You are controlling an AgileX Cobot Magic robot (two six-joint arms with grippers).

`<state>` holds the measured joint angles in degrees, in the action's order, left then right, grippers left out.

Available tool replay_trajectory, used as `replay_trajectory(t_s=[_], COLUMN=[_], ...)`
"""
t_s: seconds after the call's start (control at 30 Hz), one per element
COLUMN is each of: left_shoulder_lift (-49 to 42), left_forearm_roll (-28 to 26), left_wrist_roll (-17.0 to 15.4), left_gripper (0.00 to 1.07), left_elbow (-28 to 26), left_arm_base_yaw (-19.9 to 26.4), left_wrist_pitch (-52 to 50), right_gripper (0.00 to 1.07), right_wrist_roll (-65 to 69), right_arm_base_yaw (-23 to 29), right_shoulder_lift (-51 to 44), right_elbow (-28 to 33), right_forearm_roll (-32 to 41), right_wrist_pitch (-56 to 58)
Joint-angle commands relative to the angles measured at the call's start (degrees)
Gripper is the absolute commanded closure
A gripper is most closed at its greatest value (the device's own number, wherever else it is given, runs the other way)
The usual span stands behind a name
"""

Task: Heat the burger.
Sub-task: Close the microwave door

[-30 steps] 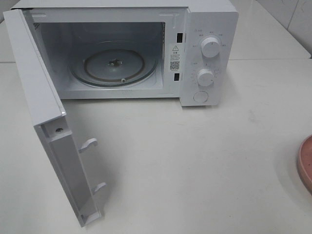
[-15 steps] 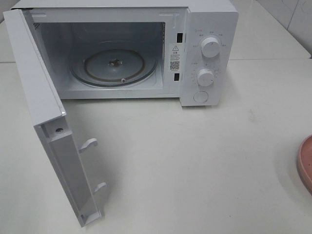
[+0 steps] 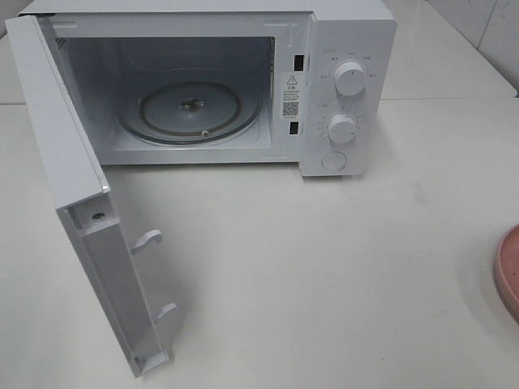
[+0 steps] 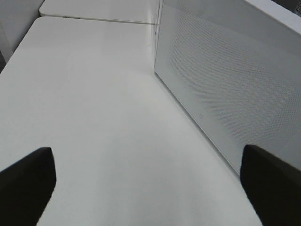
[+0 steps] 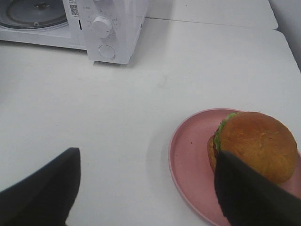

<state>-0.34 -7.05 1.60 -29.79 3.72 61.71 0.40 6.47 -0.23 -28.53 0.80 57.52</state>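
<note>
microwave [image 3: 340,49] QR label [image 3: 290,108], print unreadable

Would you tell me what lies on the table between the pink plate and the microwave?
Nothing: the right wrist view shows only bare white table between the pink plate carrying the burger and the microwave.

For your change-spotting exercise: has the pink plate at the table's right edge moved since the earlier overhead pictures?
No. The pink plate keeps the same spot at the frame's right edge, equally far from the microwave.
</note>
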Motion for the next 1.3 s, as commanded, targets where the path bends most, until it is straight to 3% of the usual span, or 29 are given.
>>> replay_trajectory(t_s=[0.03,1.3], left_shoulder_lift=[-0.8,-0.8], left_forearm_roll=[-0.2,-0.5], left_wrist_roll=[0.0,0.0], left_gripper=[0.07,0.07], left_elbow=[0.2,0.2], left_arm_base_yaw=[0.2,0.2], left_wrist_pitch=[-0.3,-0.3], right_gripper=[0.33,0.34], right_wrist_roll=[-0.4,-0.4], right_arm_base_yaw=[-0.3,-0.3], right_shoulder_lift=[-1.5,-1.5], right_elbow=[0.0,0.0], right_forearm_roll=[0.2,0.2], right_wrist_pitch=[-0.6,-0.6])
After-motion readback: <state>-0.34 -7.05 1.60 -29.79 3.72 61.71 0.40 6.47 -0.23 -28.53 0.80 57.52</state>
